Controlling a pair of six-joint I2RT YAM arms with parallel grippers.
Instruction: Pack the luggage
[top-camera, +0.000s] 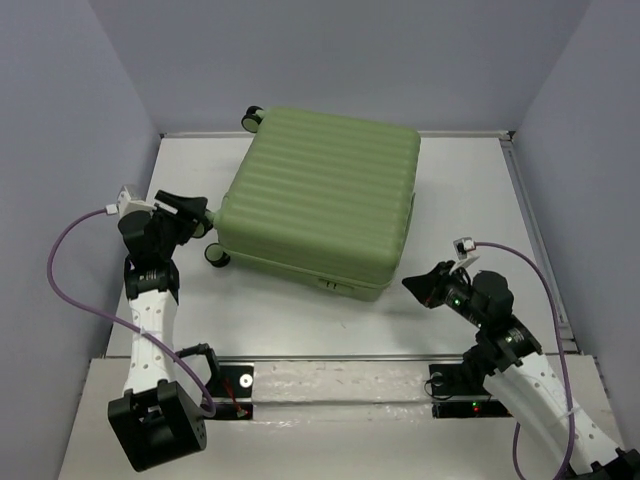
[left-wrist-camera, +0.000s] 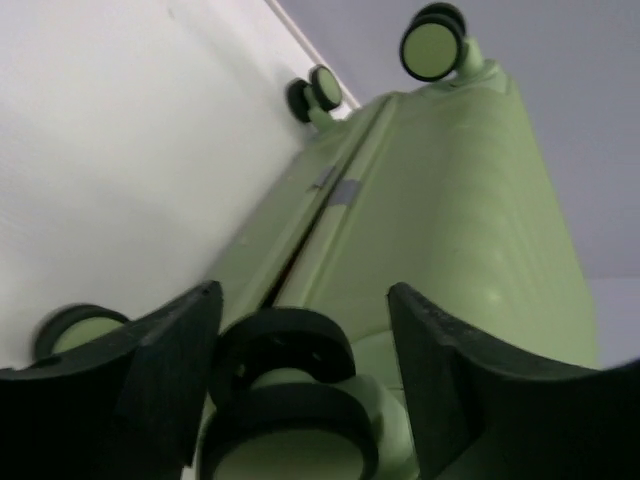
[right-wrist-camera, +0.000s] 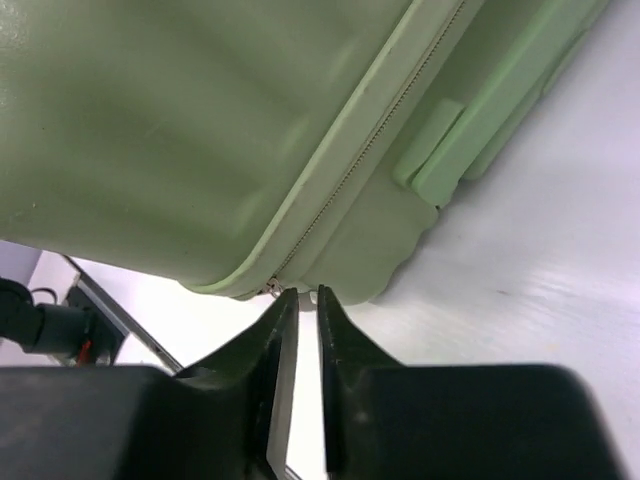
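Observation:
The luggage (top-camera: 320, 195), a light green ribbed hard-shell suitcase, lies flat and closed on the white table; its lining is hidden. My left gripper (top-camera: 197, 218) is open at the suitcase's near left corner. In the left wrist view (left-wrist-camera: 305, 290) its fingers straddle a black twin wheel (left-wrist-camera: 285, 400) without closing on it. My right gripper (top-camera: 412, 285) is at the near right corner. In the right wrist view (right-wrist-camera: 304, 293) its jaws stand nearly together, tips just below the zip seam, with the zip pull (right-wrist-camera: 270, 288) beside the left fingertip, outside the gap.
Grey walls enclose the table at the back and on both sides. A side handle (right-wrist-camera: 470, 140) sits on the suitcase's right edge. Other wheels (left-wrist-camera: 432, 45) stick out at the far corner. A metal rail (top-camera: 340, 380) runs along the near edge between the arm bases.

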